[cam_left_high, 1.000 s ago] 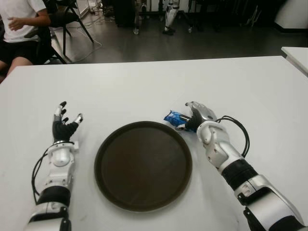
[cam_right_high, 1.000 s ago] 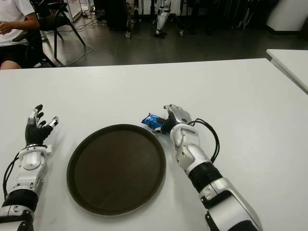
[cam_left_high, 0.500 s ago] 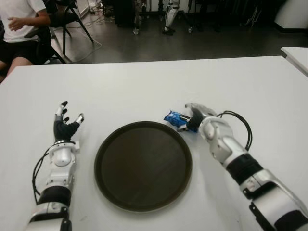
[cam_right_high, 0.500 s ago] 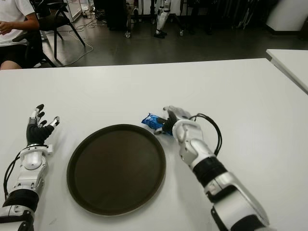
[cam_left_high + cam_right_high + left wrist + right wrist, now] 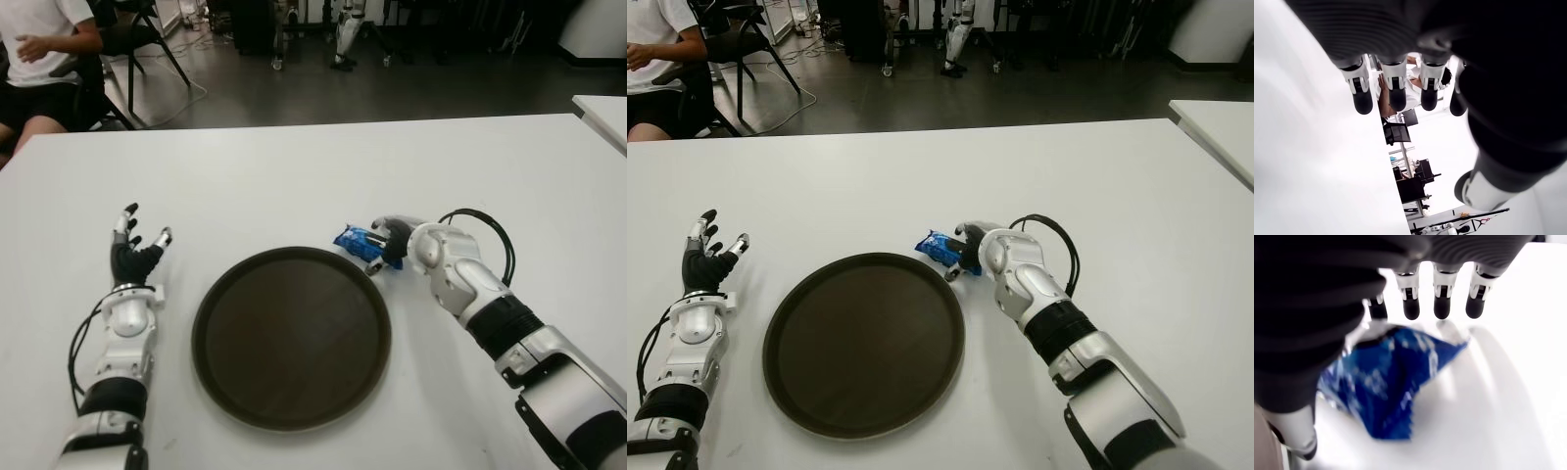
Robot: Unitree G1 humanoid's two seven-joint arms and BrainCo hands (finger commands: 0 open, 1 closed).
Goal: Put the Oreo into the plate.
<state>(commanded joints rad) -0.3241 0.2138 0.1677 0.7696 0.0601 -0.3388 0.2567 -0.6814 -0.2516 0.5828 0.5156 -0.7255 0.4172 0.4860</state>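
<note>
My left hand [image 5: 134, 257] is showing at the left of the round dark brown plate [image 5: 291, 336], fingers spread and pointing away from me, holding nothing — it is idle. The plate is lying bare in the middle of the white table [image 5: 294, 176]. Just beyond its far-right rim, the small blue crinkly Oreo packet [image 5: 359, 242] is lying on the table, and my right hand [image 5: 394, 238] is cupping over it from the right, fingers extended and not yet closed on it. The risk, as I am judging it: the foil is thin and slippery, so closing my fingers [image 5: 1442, 305] could push it along the table or squeeze it out — or my knuckles could knock the plate's rim. My right forearm is angling in from the near right, wrist bending left.
</note>
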